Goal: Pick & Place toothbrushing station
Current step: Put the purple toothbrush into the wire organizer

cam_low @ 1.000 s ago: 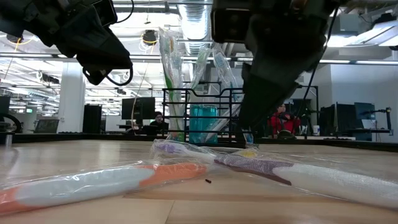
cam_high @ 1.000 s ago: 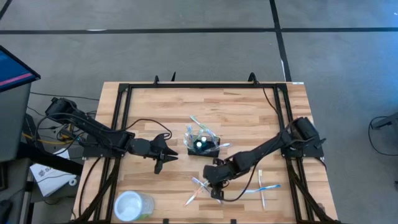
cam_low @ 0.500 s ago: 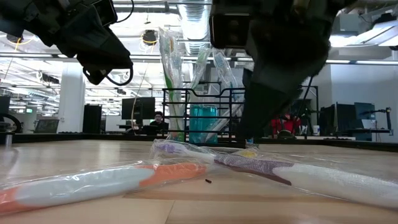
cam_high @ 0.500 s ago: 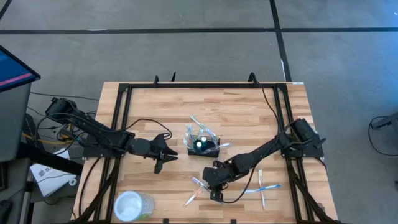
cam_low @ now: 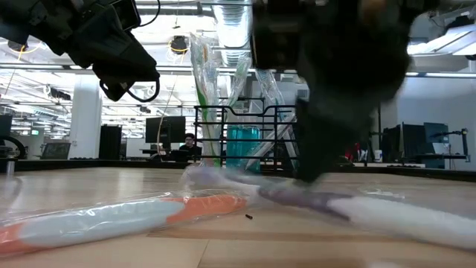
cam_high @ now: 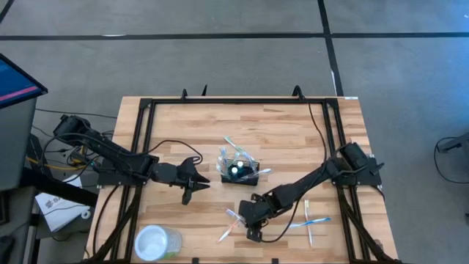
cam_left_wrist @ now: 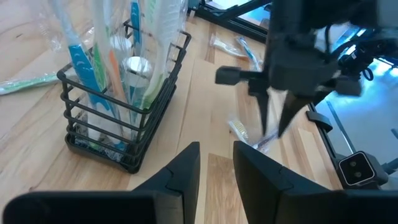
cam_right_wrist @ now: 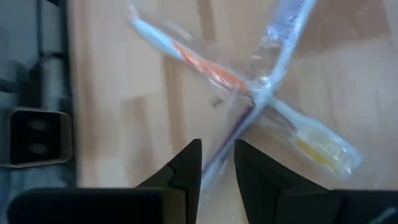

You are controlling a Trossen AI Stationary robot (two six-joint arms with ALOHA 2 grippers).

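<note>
The toothbrushing station, a black wire-mesh caddy [cam_high: 238, 170] [cam_left_wrist: 118, 118], stands on its base mid-table with several wrapped toothbrushes upright in it. Near the front edge, wrapped toothbrushes [cam_high: 234, 218] [cam_right_wrist: 255, 93] lie crossed on the wood: one orange and white, one with a purple handle. My right gripper [cam_high: 251, 229] [cam_right_wrist: 217, 146] hangs just over them, pointing steeply down, open by a narrow gap, with the purple handle showing through the gap. Whether it touches them I cannot tell. My left gripper [cam_high: 204, 183] [cam_left_wrist: 216, 149] waits left of the caddy, pointing at it, open by a narrow gap and holding nothing.
A clear plastic cup [cam_high: 155, 242] lies at the front left corner. Two more wrapped toothbrushes [cam_high: 311, 218] lie at the front right. A green brush [cam_left_wrist: 25, 84] lies beside the caddy. Black frame rails [cam_high: 242, 100] edge the table. People sit in the room behind [cam_low: 190, 145].
My right gripper has sunk toward the crossed toothbrushes and shifted a little toward the table's near edge, rolling slightly. The toothbrushes and the caddy lie as before.
</note>
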